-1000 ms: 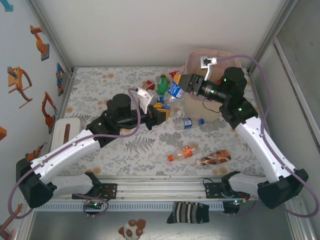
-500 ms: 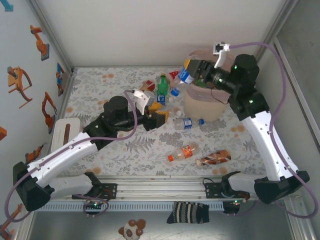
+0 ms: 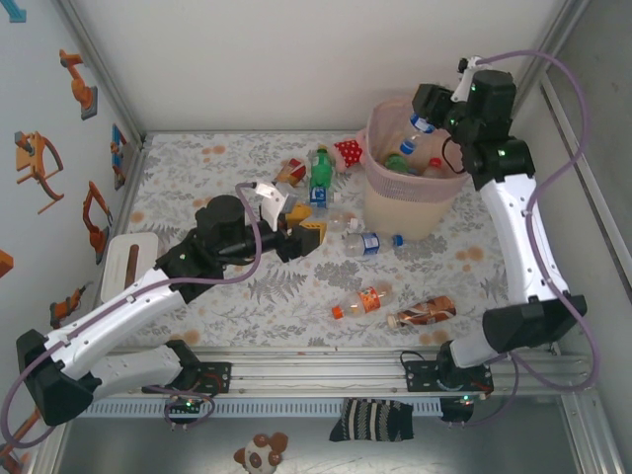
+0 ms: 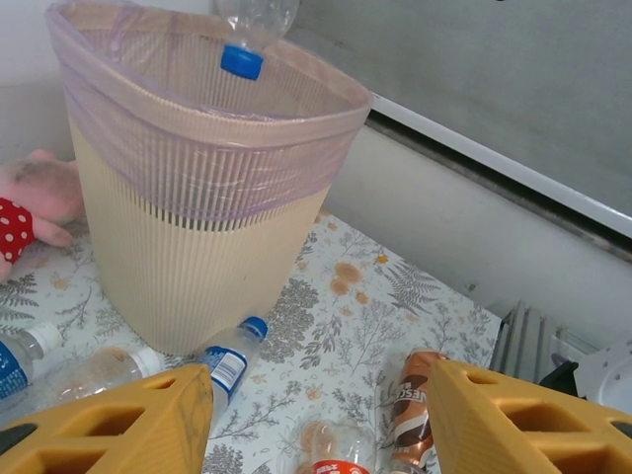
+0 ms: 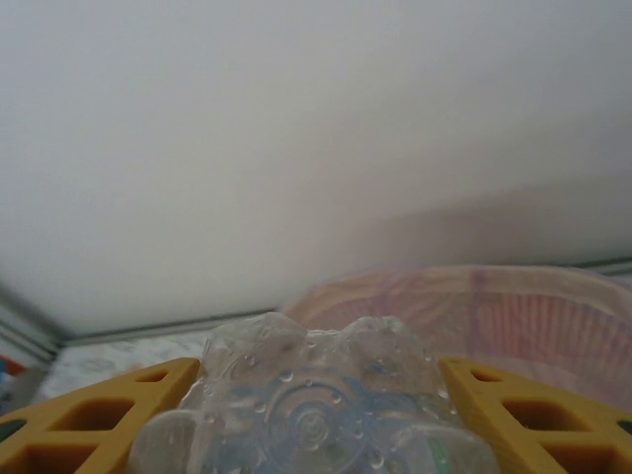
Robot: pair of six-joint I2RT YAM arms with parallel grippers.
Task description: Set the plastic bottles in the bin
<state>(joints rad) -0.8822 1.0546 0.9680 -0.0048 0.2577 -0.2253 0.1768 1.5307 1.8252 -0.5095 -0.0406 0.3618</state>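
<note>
the right claw [image 3: 432, 104] has swung over the bin [image 3: 380, 193], clenched on a bottle [image 4: 255, 25]. the left claw [image 4: 316, 425] has opened, empty. the drop looks due.

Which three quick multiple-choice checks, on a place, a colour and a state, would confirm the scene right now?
1. Where is the clear bottle held by the right gripper?
A. Above the bin
B. Lying on the table
C. Inside the left gripper

2. What colour is its cap?
A. Red
B. Blue
C. Green

3. How is the left gripper?
A. Shut on a bottle
B. Open and empty
C. Shut on nothing

Key: 1 A, it hangs cap-down over the bin's opening; 2 B, the left wrist view shows it blue; 3 B, its fingers stand apart with nothing between.
</note>
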